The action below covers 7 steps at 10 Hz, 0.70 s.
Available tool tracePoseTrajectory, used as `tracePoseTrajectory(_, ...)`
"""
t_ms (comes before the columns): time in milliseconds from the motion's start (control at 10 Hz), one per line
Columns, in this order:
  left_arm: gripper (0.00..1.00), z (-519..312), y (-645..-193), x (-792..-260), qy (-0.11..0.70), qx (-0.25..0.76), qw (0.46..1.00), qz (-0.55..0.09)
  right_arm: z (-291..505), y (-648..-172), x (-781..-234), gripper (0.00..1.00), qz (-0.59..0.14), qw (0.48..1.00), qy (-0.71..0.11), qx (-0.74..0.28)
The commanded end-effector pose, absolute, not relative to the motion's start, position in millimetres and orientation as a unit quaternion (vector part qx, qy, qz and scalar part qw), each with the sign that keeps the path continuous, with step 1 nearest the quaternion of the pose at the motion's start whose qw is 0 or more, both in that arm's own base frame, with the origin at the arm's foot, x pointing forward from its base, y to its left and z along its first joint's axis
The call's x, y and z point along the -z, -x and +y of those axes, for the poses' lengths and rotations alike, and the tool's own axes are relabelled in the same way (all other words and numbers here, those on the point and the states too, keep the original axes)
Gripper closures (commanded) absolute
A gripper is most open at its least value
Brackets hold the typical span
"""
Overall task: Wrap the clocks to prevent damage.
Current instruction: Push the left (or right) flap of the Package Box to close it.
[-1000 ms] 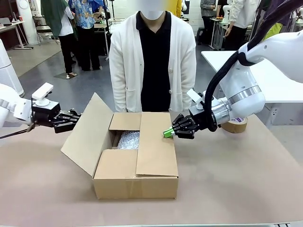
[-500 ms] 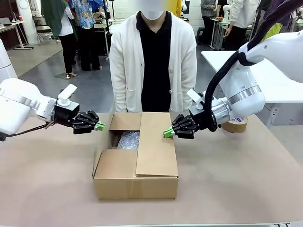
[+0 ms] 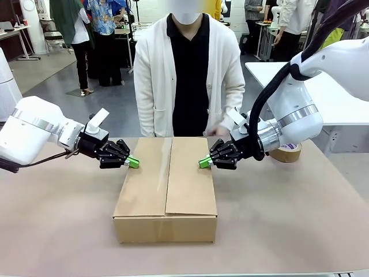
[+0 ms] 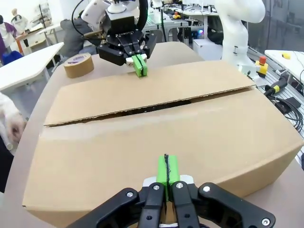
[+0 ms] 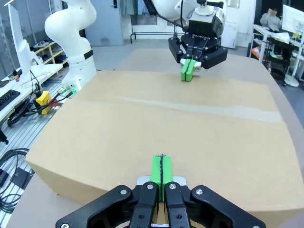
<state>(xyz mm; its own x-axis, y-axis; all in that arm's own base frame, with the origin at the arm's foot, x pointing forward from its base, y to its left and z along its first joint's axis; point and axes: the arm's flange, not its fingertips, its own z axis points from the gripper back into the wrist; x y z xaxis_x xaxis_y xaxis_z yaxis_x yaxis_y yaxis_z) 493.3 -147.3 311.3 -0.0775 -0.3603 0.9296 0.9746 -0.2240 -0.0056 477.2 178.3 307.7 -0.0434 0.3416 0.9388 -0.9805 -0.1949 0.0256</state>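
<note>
Between left tool and right tool, both closed, empty: cardboard box, long axis toward person.

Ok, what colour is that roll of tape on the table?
Tan brown. The roll of tape shows best in the left wrist view.

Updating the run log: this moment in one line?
brown cardboard box: closed | left hand: shut, at left flap | right hand: shut, at right flap | brown tape roll: on table
</note>
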Motion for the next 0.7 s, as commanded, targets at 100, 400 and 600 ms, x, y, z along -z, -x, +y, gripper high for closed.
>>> tracePoseTrajectory(100, 1.0, -157, -491, -295, 0.429, 0.664, 0.529, -0.308, 180, -476, -302, 0.99, -0.353, 0.531, -0.448, -0.627)
tracePoseTrajectory(400, 1.0, -157, -485, -301, 0.401, 0.69, 0.534, -0.28, 180, -476, -302, 0.99, -0.353, 0.531, -0.448, -0.627)
tracePoseTrajectory(600, 1.0, -151, -495, -314, 0.438, 0.653, 0.521, -0.332, 180, -476, -302, 0.99, -0.353, 0.531, -0.448, -0.627)
